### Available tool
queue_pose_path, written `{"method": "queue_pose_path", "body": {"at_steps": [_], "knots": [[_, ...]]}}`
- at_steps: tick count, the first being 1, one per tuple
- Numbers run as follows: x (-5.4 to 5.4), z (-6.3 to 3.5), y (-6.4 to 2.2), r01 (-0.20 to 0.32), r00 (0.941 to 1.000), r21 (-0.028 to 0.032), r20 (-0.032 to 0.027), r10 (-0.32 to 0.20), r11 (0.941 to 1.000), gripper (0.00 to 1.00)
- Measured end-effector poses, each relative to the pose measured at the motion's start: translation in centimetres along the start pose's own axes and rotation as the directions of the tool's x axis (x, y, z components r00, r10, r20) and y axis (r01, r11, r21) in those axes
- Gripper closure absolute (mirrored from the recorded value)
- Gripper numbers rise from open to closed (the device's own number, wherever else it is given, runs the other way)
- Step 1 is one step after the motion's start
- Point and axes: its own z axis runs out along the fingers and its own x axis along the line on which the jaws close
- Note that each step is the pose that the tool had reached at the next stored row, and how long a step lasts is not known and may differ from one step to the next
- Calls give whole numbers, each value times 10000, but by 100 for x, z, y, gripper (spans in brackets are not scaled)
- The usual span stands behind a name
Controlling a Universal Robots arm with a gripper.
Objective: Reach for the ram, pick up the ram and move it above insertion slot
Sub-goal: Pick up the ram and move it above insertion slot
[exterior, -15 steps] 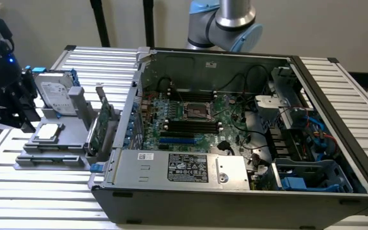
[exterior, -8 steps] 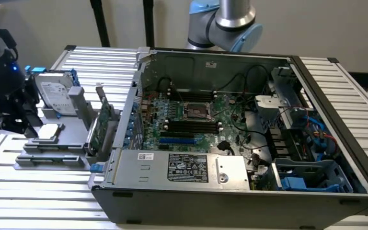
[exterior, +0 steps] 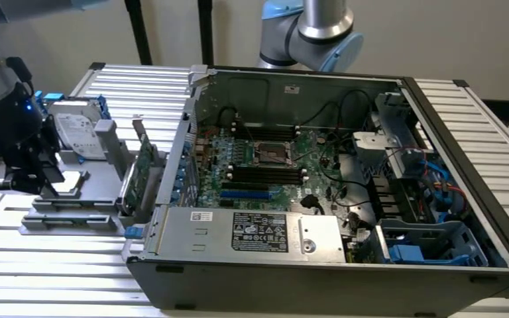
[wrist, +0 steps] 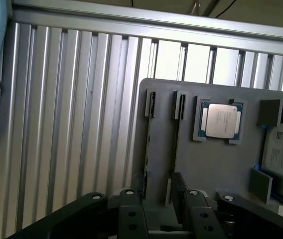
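Note:
My gripper (exterior: pixel 26 180) hangs low over the left end of the grey parts fixture (exterior: pixel 95 175), at the exterior view's left. In the wrist view its two black fingers (wrist: pixel 131 216) stand apart, the gripper (wrist: pixel 159 201) open, straddling the near end of two narrow slot holders (wrist: pixel 151 104) on the fixture (wrist: pixel 216 164). A thin dark edge (wrist: pixel 147 144) runs along the left holder pair; I cannot tell whether it is the ram seen edge-on. The black memory slots (exterior: pixel 264 173) lie on the motherboard inside the open computer case (exterior: pixel 466 199).
On the fixture sit a processor chip (wrist: pixel 220 121), a silver hard drive (exterior: pixel 79 132) and an upright green expansion card (exterior: pixel 141 169) next to the case wall. A second arm (exterior: pixel 312 30) stands behind the case. Ribbed aluminium table (wrist: pixel 71 124) surrounds everything.

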Motion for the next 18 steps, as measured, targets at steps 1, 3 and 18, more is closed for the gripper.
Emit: {"method": "queue_pose_path", "body": {"at_steps": [1, 3, 18], "knots": [[6, 17, -5, -1, 10000, -1, -1, 1, 10000, 64], [18, 53, -14, 0, 10000, -1, 0, 0, 10000, 64], [65, 324, -33, -1, 10000, -2, -1, 1, 10000, 64]]}}
